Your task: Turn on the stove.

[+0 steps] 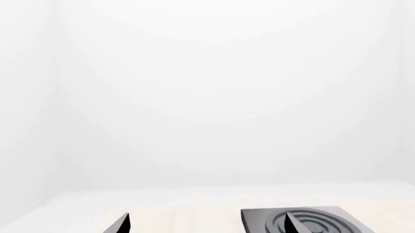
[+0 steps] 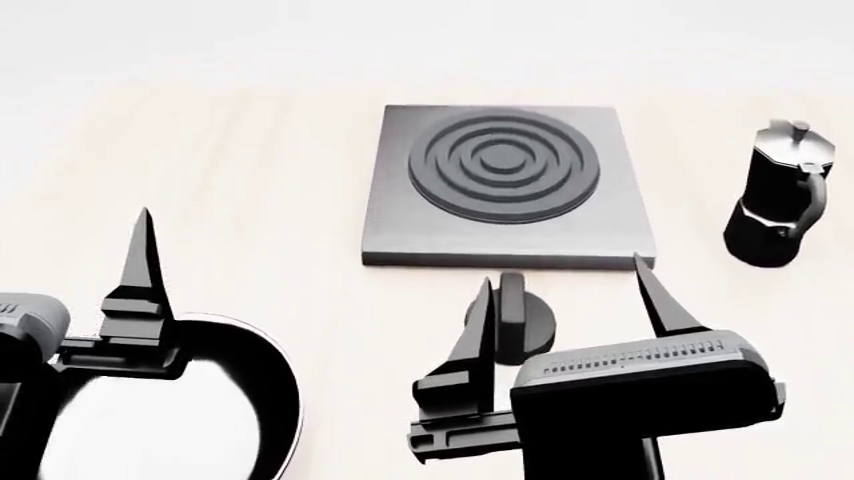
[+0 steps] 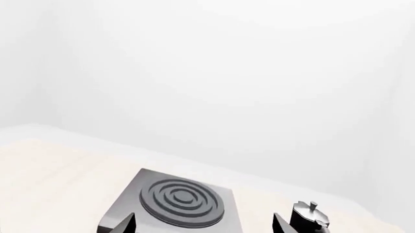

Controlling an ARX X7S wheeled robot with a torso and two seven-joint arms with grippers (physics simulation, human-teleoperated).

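The stove (image 2: 400, 220) is a flat grey square slab with a dark ring burner (image 2: 501, 165), in the middle of the head view. Its small black round knob (image 2: 514, 318) lies on the table just in front of the slab. My right gripper (image 2: 561, 290) is open, its two fingers either side of the knob and apparently above it, not touching it. The right wrist view shows the stove (image 3: 126, 206) past the open right gripper (image 3: 204, 224); the knob is hidden there. My left gripper (image 1: 206, 223) is open and empty, to the left of the stove (image 1: 259, 218).
A black moka pot (image 2: 781, 200) stands right of the stove and also shows in the right wrist view (image 3: 310, 216). A black frying pan (image 2: 274, 385) lies at the near left under the left gripper's finger (image 2: 139, 265). The light wooden tabletop (image 2: 240, 170) ends at a white wall behind.
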